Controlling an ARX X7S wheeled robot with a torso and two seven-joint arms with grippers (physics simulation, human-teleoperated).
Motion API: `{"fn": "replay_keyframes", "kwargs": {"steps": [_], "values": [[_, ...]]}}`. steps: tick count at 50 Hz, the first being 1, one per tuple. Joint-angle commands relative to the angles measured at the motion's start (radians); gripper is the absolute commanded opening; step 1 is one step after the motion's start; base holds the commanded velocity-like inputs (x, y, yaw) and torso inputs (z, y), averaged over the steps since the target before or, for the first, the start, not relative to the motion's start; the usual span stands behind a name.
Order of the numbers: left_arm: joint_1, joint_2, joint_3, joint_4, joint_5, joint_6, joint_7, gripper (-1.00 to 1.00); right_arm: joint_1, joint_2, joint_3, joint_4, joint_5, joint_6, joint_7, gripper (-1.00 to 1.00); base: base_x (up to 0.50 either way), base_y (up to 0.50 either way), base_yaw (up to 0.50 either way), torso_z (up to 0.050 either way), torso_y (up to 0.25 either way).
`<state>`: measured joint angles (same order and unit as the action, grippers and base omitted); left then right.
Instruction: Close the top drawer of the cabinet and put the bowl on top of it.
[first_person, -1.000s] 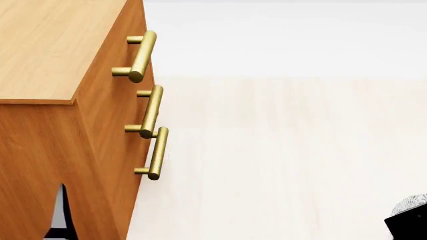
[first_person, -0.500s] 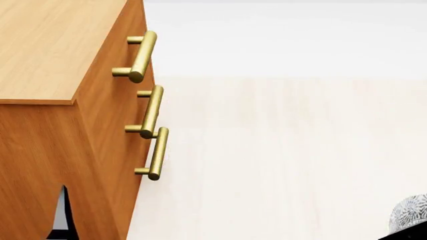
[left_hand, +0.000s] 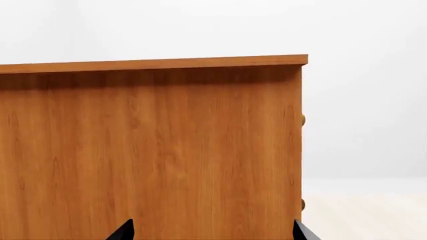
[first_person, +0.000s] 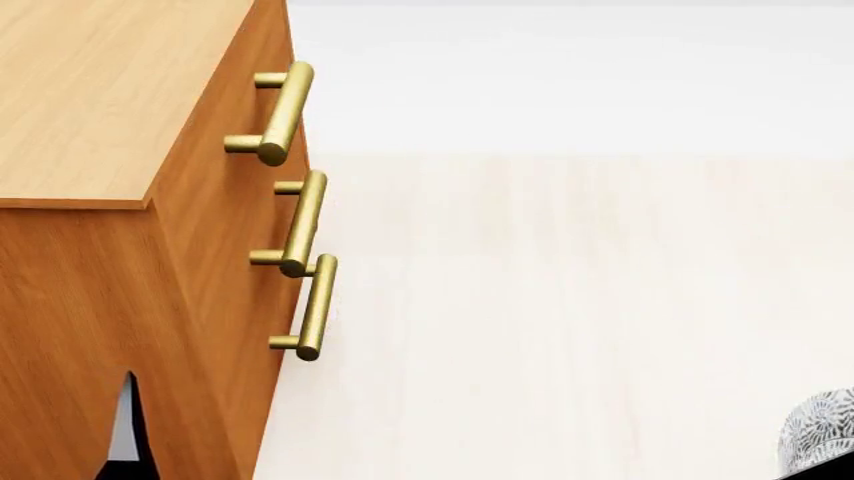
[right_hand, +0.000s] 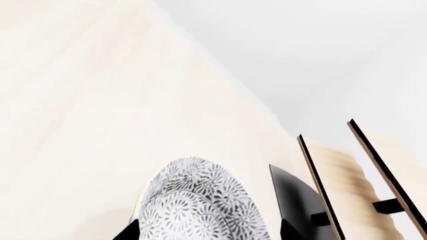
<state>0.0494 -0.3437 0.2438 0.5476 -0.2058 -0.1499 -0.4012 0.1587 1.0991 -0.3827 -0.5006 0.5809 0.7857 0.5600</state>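
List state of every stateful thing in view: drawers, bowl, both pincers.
top drawer: shut, front flush with the two below.
cabinet: top bare in what shows.
bowl: not on the cabinet; between the right pincer's tips, off the floor.
right pincer: tips flank the bowl; grip cannot be confirmed.
left pincer: faces the cabinet's side, tips apart, holding nothing.

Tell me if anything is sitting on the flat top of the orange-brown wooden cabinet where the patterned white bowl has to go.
Nothing visible: the part of the cabinet top in view is bare wood. The bowl sits low at the head view's right edge.
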Motion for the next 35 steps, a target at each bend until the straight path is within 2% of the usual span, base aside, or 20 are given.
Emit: {"fn": "replay_keyframes", "kwargs": {"steps": [1,35], "values": [[0.000,-0.004,0.000,-0.006,-0.002,0.006,-0.002,1.00,0.016,-0.034,-0.032,0.045,-0.030,-0.019,-0.022,1.00,0.00,0.00,0.00,0.000,0.000],[-0.002,-0.012,0.003,-0.012,-0.010,0.010,-0.012,1.00,0.005,-0.086,-0.074,0.142,-0.070,-0.082,-0.053,1.00,0.00,0.00,0.00,0.000,0.000]]}}
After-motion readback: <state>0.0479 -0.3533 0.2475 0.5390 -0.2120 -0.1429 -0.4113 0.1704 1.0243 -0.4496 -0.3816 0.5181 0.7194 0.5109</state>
